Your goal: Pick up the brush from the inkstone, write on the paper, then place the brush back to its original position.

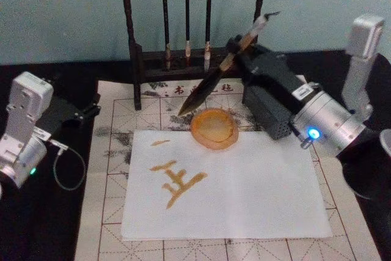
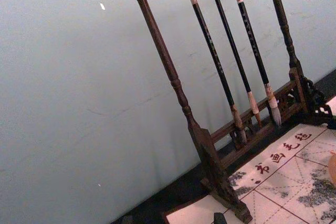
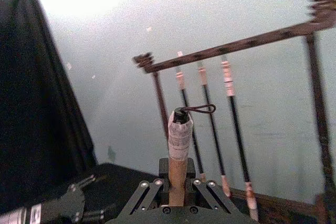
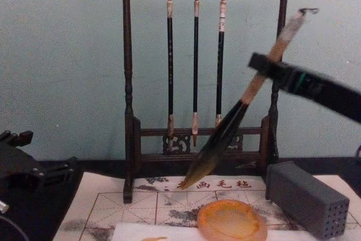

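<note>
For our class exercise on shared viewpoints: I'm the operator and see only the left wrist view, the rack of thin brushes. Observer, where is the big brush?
Observer: The right gripper holds the brush by its tan handle, tilted, bristles down.
Operator: Is the tip in the inkstone?
Observer: No, it hangs in the air beside the inkstone, toward its left rear.
Operator: Anything on the paper?
Observer: Yes, amber strokes mark the paper's left half.
</note>
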You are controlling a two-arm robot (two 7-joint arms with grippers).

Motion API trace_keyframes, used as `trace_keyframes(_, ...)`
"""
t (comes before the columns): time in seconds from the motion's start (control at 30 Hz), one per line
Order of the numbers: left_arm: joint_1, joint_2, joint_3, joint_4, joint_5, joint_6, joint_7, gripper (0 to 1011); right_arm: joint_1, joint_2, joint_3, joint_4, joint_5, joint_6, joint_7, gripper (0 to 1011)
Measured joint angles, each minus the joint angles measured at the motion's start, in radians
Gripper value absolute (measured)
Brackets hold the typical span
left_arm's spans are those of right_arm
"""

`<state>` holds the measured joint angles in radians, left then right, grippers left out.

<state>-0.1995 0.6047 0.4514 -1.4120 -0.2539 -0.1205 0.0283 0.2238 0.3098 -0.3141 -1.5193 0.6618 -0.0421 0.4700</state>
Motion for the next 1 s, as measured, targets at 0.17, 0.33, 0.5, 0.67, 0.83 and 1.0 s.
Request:
trace_keyframes(0.17, 0.000, 0.000, 0.000, 0.000, 0.000, 0.000, 0.000, 1001, -0.002, 0.007, 0.041, -0.017, 0.093, 0.082, -0.039, 181)
trace_keyframes(0.33, 0.000, 0.000, 0.000, 0.000, 0.000, 0.000, 0.000, 1001, -0.003, 0.013, 0.073, -0.019, 0.158, 0.135, -0.079, 181)
trace_keyframes(0.5, 0.000, 0.000, 0.000, 0.000, 0.000, 0.000, 0.000, 1001, -0.005, 0.023, 0.091, -0.010, 0.198, 0.159, -0.114, 181)
trace_keyframes(0.67, 0.000, 0.000, 0.000, 0.000, 0.000, 0.000, 0.000, 1001, -0.006, 0.027, 0.098, 0.012, 0.228, 0.178, -0.156, 181)
trace_keyframes(0.83, 0.000, 0.000, 0.000, 0.000, 0.000, 0.000, 0.000, 1001, -0.002, 0.024, 0.101, 0.034, 0.252, 0.192, -0.189, 181)
trace_keyframes(1.0, 0.000, 0.000, 0.000, 0.000, 0.000, 0.000, 0.000, 1001, 0.007, 0.021, 0.102, 0.058, 0.279, 0.206, -0.224, 181)
